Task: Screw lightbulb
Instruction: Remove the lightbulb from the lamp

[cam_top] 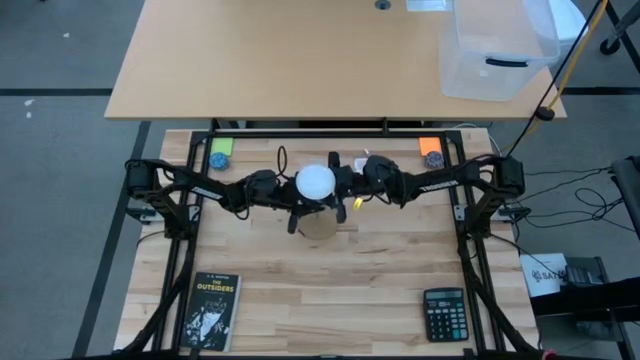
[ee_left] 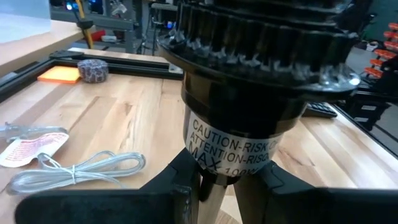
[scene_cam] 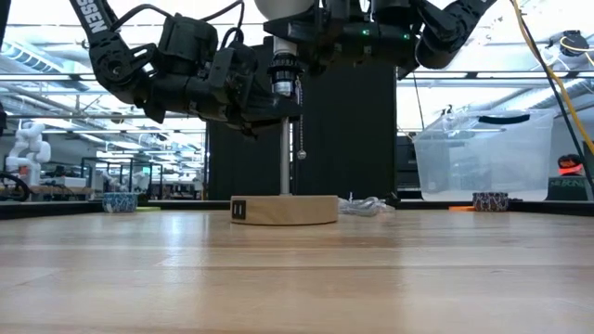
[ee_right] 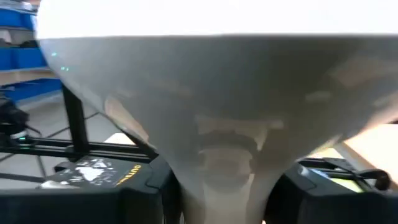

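A lamp stand rises at the table's middle: a round wooden base [scene_cam: 283,210], a thin metal pole [scene_cam: 284,148] and a black socket [ee_left: 249,118] with a caution label. The white lightbulb [cam_top: 316,181] sits upright in the socket's top, its neck [ee_right: 224,155] narrowing downward. My left gripper [cam_top: 296,200] comes from the table's left and is shut on the pole just under the socket. My right gripper [cam_top: 340,186] comes from the right, its fingers closed on the bulb's neck. My left gripper pinches the pole, just below the socket, between its two fingers [ee_left: 168,186]. The fingers come about level from the table's left. The socket stands upright on its pole. My right gripper holds the lightbulb's narrow neck [ee_right: 186,168], just under the globe, one finger [ee_right: 158,186] on each side. The fingers come about level from the table's right. The bulb stands upright with its base in the socket.
A book [cam_top: 210,310] lies near the front left and a calculator [cam_top: 445,313] near the front right. Sticky notes and tape rolls [cam_top: 433,157] sit at the far corners. A coiled grey cord [ee_left: 74,171] lies behind the stand. A clear plastic bin [cam_top: 495,50] stands on the desk beyond.
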Robot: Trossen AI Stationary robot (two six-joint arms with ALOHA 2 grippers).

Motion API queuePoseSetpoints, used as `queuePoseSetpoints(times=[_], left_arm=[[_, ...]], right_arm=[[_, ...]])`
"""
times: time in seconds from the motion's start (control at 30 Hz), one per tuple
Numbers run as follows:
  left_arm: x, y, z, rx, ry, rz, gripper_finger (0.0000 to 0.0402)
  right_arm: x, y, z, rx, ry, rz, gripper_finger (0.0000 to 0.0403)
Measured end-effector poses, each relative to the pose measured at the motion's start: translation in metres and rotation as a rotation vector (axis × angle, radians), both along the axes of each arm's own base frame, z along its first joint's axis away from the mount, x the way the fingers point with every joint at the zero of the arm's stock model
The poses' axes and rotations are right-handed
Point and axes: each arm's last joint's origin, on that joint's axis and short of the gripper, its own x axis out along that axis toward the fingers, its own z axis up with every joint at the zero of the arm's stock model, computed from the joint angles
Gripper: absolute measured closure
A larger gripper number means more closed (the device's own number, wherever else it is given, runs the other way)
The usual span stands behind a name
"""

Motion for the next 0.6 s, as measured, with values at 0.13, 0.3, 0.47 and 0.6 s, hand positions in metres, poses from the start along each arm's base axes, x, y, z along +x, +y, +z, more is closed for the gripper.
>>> queuePoseSetpoints(times=[0.13, 0.3, 0.47, 0.6], left_arm=[[0.0, -0.001, 0.0, -0.002, -0.001, -0.028, 0.033], [0.0, -0.003, 0.0, -0.007, 0.001, -0.083, 0.033], [-0.001, -0.005, -0.001, -0.012, 0.001, -0.138, 0.033], [-0.001, -0.005, -0.001, -0.014, 0.001, -0.149, 0.033]], right_arm=[[-0.001, -0.006, 0.001, 0.033, 0.008, 0.052, 0.0243], [0.002, -0.006, 0.006, 0.034, 0.017, 0.144, 0.024], [0.01, -0.006, 0.014, -0.006, 0.078, 0.218, 0.0242], [0.014, -0.006, 0.02, -0.056, 0.12, 0.233, 0.0223]])
